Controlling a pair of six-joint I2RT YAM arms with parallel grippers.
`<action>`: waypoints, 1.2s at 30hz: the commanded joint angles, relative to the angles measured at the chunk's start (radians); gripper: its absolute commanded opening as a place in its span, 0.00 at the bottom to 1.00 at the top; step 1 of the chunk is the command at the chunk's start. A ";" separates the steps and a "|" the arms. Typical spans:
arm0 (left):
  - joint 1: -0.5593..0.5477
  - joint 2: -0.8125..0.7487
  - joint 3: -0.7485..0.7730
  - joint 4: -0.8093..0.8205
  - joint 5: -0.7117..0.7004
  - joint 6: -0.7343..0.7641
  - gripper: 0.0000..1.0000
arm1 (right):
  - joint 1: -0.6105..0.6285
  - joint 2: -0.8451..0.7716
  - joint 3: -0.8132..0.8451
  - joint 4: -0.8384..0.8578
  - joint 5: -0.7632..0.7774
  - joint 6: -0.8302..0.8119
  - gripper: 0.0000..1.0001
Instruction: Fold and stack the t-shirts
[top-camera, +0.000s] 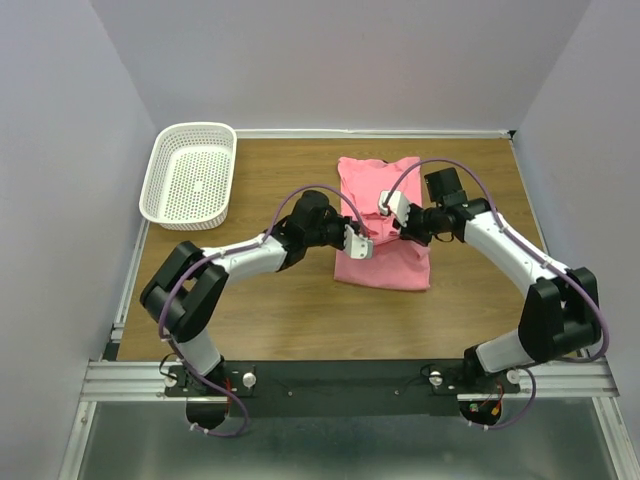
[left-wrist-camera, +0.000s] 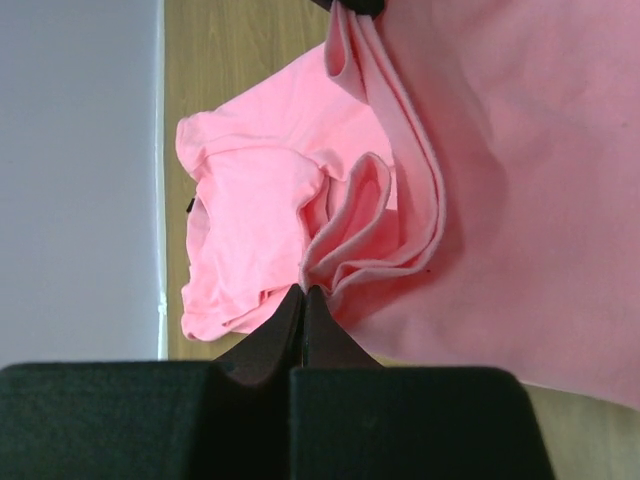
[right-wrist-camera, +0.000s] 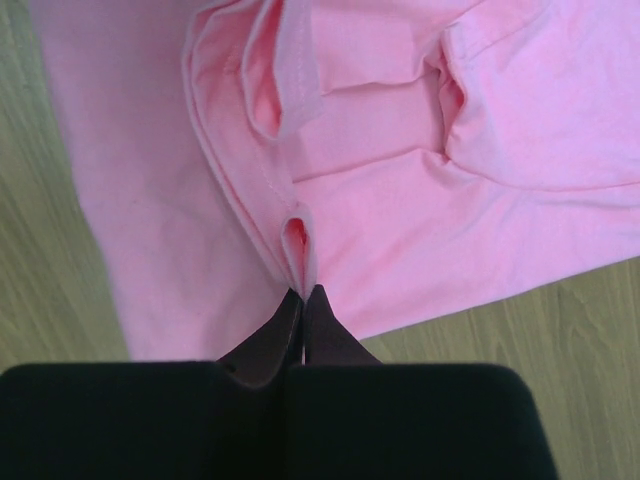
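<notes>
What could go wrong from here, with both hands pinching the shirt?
The left hand and right hand grip the t-shirt only at their fingertips; the thin fabric may slip out. Loose folds bunch between them, so the fold could land wrinkled. The hands sit close together and might collide.

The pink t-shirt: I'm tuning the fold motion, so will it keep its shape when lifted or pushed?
Probably floppy: the t-shirt bunches into soft loops where the left gripper and right gripper pinch it, so unheld parts would likely sag. It looks thin and light. Pushed on the smooth wooden table, it may wrinkle rather than slide whole.
</notes>
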 joint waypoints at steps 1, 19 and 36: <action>0.037 0.069 0.070 -0.046 0.076 0.042 0.00 | -0.022 0.075 0.083 0.005 -0.061 -0.040 0.01; 0.095 0.226 0.270 -0.133 0.072 0.048 0.00 | -0.053 0.291 0.253 0.005 -0.048 -0.029 0.01; 0.113 0.327 0.421 -0.205 0.033 0.034 0.00 | -0.094 0.397 0.353 0.005 -0.045 -0.009 0.00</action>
